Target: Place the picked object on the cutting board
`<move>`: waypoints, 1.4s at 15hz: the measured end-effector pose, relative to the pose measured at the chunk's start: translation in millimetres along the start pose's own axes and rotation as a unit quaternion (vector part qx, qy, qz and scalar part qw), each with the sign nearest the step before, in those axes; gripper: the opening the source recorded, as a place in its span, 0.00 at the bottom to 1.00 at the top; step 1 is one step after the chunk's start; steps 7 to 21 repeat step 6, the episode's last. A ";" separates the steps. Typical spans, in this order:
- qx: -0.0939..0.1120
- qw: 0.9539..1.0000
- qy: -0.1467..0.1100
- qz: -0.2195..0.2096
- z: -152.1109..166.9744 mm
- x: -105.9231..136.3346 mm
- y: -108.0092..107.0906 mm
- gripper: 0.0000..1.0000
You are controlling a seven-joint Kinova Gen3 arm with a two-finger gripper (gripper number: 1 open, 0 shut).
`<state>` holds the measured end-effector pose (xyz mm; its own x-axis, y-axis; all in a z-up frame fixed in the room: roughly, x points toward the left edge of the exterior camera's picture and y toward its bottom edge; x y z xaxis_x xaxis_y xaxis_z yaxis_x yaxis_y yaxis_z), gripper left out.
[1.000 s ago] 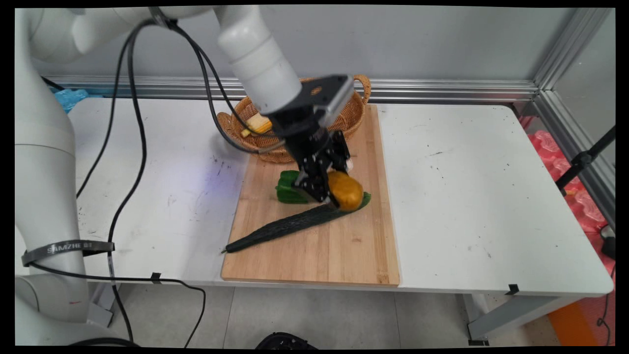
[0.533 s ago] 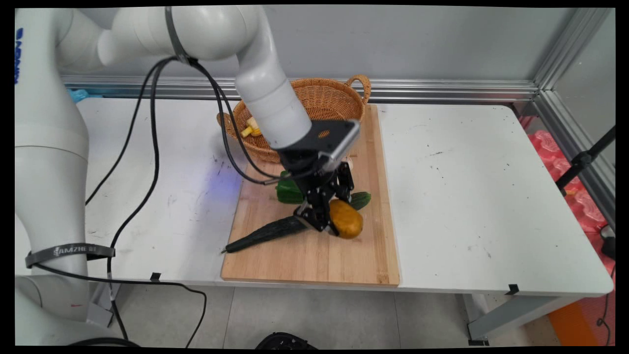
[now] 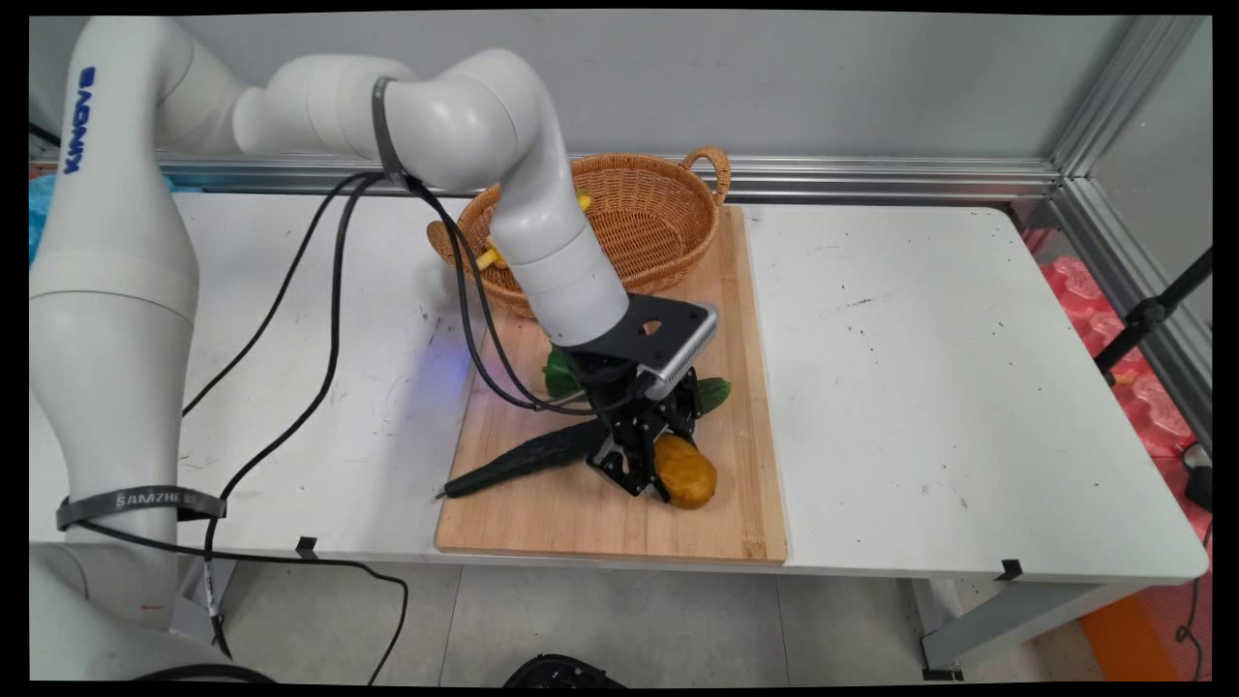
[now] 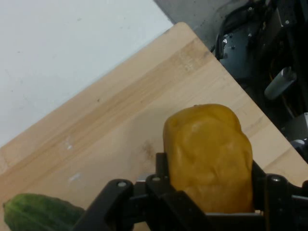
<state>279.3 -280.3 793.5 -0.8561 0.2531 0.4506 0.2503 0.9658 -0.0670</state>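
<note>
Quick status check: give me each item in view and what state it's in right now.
gripper: shut on the mango, low over the board
mango: held between the fingers
cucumber: lying flat on the cutting board
green pepper: on the board, partly hidden
basket: upright, something yellow inside

The cutting board [image 3: 619, 513] was pale wood with a visible straight grain and a dull, unvarnished face, and the basket [image 3: 639, 208] behind it was woven wicker, rough and ribbed. The yellow-brown potato [image 4: 208, 156] looked smooth, waxy and faintly shiny, like moulded plastic, while the cucumber [image 3: 523, 463] had a dark, bumpy, matt skin. The gripper [image 3: 650, 476] was matt black, the table [image 3: 949, 387] white, smooth and scuffed.
</note>
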 end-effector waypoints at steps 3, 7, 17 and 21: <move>0.003 1.000 -0.001 0.004 7.0 -1.2 -1.2 1.00; 0.006 1.000 0.003 0.006 6.2 0.0 -2.7 1.00; 0.006 1.000 0.003 0.006 6.2 0.0 -2.7 1.00; 0.006 1.000 0.003 0.006 6.2 0.0 -2.7 1.00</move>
